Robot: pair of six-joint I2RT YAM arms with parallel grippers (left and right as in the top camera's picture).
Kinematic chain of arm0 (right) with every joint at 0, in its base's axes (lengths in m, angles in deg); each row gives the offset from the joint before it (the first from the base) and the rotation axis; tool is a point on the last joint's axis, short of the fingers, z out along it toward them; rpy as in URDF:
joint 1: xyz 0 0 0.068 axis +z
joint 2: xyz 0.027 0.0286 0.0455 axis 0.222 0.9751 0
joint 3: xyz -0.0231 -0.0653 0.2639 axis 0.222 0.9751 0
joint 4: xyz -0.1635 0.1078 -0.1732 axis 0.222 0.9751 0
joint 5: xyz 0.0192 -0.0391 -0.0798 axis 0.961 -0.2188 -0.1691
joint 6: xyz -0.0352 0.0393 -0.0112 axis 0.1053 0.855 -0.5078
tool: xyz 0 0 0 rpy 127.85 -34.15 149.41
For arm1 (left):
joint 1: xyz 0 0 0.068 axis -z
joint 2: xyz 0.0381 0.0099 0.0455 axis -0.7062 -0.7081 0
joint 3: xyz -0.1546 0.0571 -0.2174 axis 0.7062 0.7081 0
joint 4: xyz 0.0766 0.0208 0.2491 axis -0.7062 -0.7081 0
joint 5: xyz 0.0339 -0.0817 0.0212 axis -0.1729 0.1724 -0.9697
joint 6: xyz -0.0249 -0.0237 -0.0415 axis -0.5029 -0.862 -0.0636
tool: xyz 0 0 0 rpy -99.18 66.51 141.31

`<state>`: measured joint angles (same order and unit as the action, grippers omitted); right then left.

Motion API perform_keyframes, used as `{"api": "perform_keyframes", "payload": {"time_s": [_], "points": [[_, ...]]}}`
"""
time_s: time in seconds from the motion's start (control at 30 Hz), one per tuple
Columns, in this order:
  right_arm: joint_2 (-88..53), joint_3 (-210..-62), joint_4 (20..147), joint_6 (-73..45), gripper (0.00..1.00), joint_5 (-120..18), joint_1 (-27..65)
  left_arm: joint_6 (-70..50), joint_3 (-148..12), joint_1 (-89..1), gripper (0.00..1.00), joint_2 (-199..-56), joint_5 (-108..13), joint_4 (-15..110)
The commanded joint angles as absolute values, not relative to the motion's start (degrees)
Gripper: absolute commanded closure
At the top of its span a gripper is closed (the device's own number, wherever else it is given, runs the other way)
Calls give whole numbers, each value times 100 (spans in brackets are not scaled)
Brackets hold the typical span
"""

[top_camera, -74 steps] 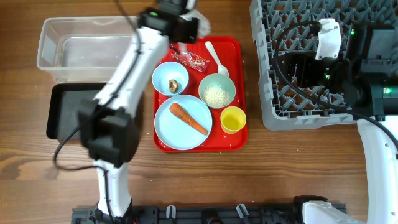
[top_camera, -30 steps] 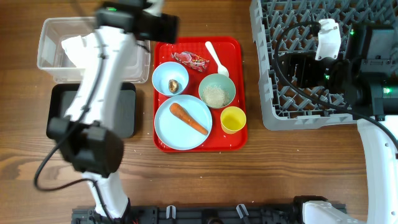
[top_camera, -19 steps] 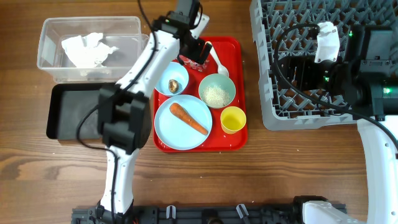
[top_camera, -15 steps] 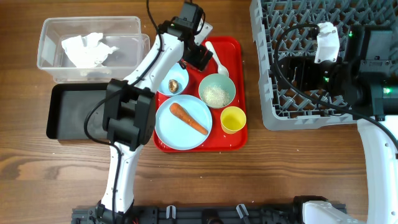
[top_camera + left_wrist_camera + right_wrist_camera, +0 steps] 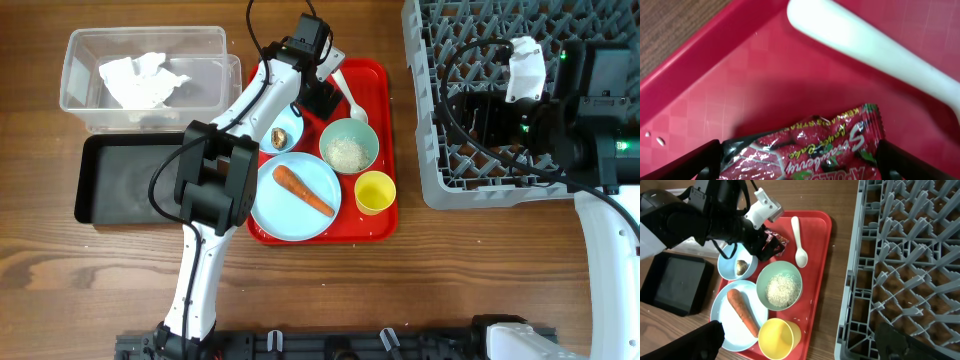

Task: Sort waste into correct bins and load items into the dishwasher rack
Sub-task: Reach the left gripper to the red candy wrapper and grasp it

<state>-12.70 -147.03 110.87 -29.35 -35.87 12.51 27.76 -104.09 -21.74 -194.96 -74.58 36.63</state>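
Wrapper, small red crinkly foil (image 5: 810, 145), lies at the back of the flat red serving tray (image 5: 715, 100), just beside the white plastic spoon (image 5: 865, 45). Left gripper (image 5: 802, 162) is low over it, jaws wide apart, one finger on each side, nothing gripped yet.

Done, by the look of it: crumpled white tissue (image 5: 140, 78) lies in the clear plastic rectangular tub (image 5: 75, 45). That is the only item sorted.

Left on the red tray:
- orange carrot (image 5: 303, 190) on the large pale blue plate (image 5: 275, 210)
- small brown food lump (image 5: 741, 267) in one small pale blue bowl (image 5: 729, 262)
- loose white rice (image 5: 348, 152) in the second small bowl (image 5: 325, 145)
- small yellow cup (image 5: 375, 192)
- the spoon

Shallow black rectangular tray (image 5: 120, 185) shows nothing in it. No dish shows in the large grey pegged dishwasher rack (image 5: 430, 190). Right gripper (image 5: 797, 332) hangs above the rack's near edge, jaws open, holding nothing.

Judgement: early stage. Wrapper pick is the step in hand, and all rack loading remains.
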Motion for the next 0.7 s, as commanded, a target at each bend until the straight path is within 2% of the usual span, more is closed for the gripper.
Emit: {"api": "perform_keyframes", "payload": {"time_s": [0.0,0.23,0.33,0.57,0.67], "points": [[-1226,-14789,11092,-2905,0,-3498,1231,2889,-10414,-2205,6,-19740,-7388,3733],[-1226,-14789,11089,-2918,0,-3498,1231,2887,-10409,-2190,37,-19990,-7388,3762],[-1226,-14789,11087,-2920,0,-3498,1231,2887,-10409,-2183,58,-19992,-7388,3771],[-1226,-14789,11087,-2920,1,-3498,1231,2887,-10409,-2183,93,-19992,-7391,3812],[-1226,-14789,11087,-2920,0,-3498,1231,2885,-10409,-2183,96,-19992,-7391,3880]]}}
